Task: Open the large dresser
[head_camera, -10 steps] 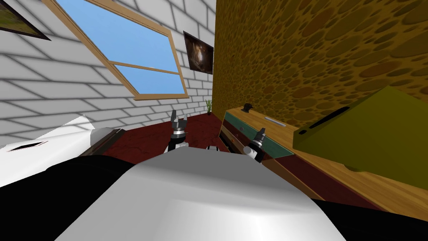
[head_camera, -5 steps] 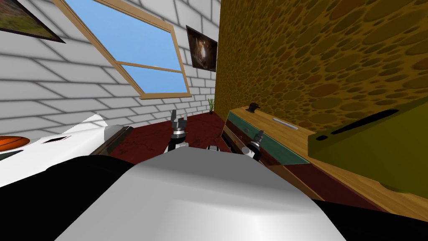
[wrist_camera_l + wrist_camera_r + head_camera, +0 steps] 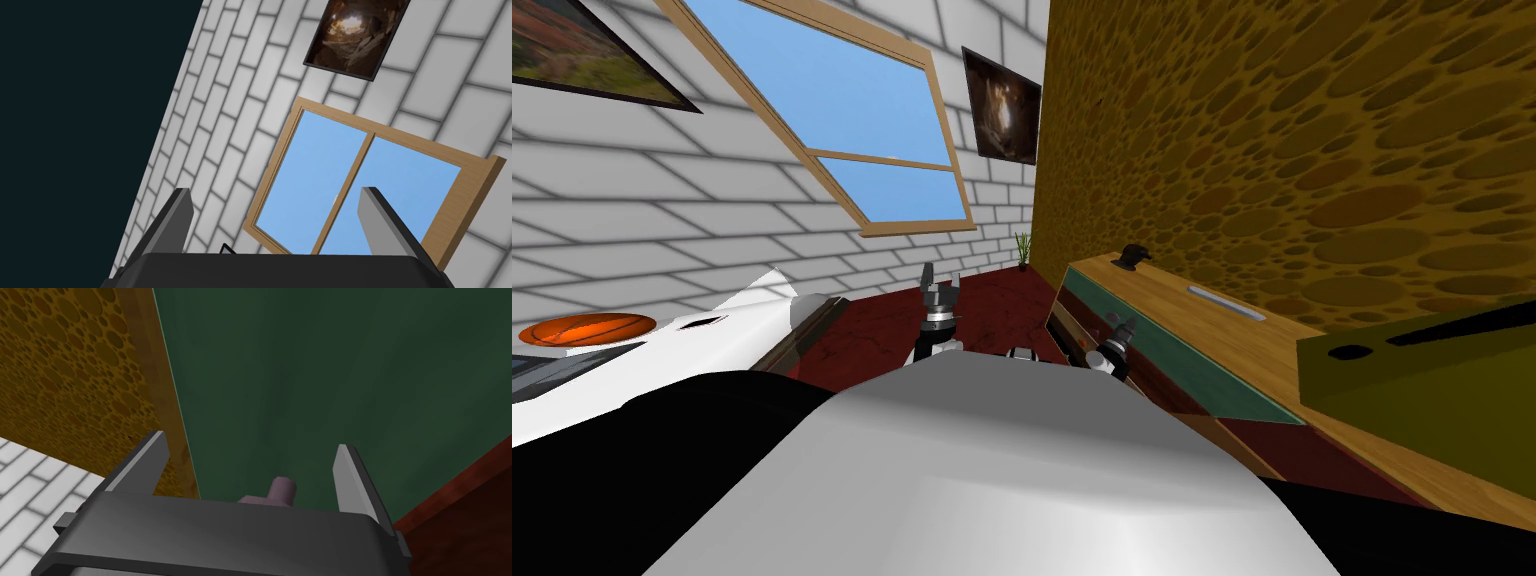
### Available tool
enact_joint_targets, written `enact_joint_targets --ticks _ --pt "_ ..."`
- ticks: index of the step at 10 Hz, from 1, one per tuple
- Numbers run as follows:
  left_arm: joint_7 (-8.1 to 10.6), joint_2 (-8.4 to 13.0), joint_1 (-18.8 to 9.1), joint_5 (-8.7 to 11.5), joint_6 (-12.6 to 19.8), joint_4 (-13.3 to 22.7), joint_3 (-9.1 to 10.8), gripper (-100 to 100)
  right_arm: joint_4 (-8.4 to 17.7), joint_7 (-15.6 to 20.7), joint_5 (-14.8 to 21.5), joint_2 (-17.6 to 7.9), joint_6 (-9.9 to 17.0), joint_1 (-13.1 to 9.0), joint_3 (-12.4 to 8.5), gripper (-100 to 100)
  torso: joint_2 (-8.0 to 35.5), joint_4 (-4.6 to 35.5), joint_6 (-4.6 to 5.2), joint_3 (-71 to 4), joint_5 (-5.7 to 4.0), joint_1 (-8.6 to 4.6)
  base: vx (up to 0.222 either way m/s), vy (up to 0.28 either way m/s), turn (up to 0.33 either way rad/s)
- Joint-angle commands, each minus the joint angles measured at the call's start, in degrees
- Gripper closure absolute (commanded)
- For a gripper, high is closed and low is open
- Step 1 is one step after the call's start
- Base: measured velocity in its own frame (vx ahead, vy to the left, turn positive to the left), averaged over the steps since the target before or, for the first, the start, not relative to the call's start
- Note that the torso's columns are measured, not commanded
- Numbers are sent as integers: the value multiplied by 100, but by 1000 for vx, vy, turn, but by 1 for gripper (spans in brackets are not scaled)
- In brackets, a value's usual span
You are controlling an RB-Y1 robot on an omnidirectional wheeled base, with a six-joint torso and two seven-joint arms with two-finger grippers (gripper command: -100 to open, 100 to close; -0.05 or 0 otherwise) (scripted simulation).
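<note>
In the head view, the large dresser (image 3: 1232,340) stands along the yellow-brown spotted wall (image 3: 1272,150) on our right. It has a wooden top, a green front panel (image 3: 1162,355) beneath that, and a dark red panel (image 3: 1257,440) lower down. A small dark object (image 3: 1134,257) and a thin grey bar (image 3: 1224,302) lie on the top, well apart. An olive box (image 3: 1432,385) sits on the top further along, nearer to us. Our right end effector (image 3: 1123,326) is up against the green panel. Our left end effector (image 3: 940,279) is raised above the dark red floor (image 3: 872,330), well clear of the dresser, with its fingers spread. A small plant (image 3: 1024,248) stands in the corner where the two walls meet.

In the left wrist view, the left end effector (image 3: 275,200) is open, its two fingers (image 3: 175,220) standing wide apart with nothing between them.

In the right wrist view, the right end effector (image 3: 250,443) is also open and faces the green panel (image 3: 325,378) closely. A small mauve knob (image 3: 281,490) juts from the panel between the two fingers (image 3: 350,478), just above the dark gripper body; neither finger touches it. The dresser's wooden edge (image 3: 160,378) runs along one side of the panel, and the dark red panel (image 3: 465,498) adjoins the other.
</note>
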Motion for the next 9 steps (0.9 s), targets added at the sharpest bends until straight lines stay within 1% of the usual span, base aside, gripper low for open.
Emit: enact_joint_targets --ticks 1,3,4,5,6,7,9 --pt "0 0 0 0 0 0 0 0 159 -449 -212 266 16 -67 -36 -100 21 7 4 12 7 15 25 37 43" --pt "0 0 -1 0 0 0 0 0 237 -615 -290 474 6 -92 -44 -100 35 11 6 21 7 11 15 28 32" --pt "0 0 -1 0 0 0 0 0 184 -564 -267 412 13 -60 -41 -100 31 10 5 18 5 6 5 10 5" --pt "0 0 -1 0 0 0 0 0 90 -395 -341 447 192 -174 -113 -100 27 9 6 15 4 0 27 -41 -79" --pt "0 0 0 0 0 0 1 0 126 -498 -312 429 100 -111 -82 -100 16 6 6 9 0 -13 18 -27 -16" --pt "0 0 0 0 0 0 0 0 116 -475 -317 429 126 -118 -88 100 19 6 4 10 2 1 3 -6 2" --pt "0 -1 -2 0 0 0 -1 0 63 -402 -312 477 152 -139 -76 100 26 -4 -3 18 -7 27 -78 104 -30"
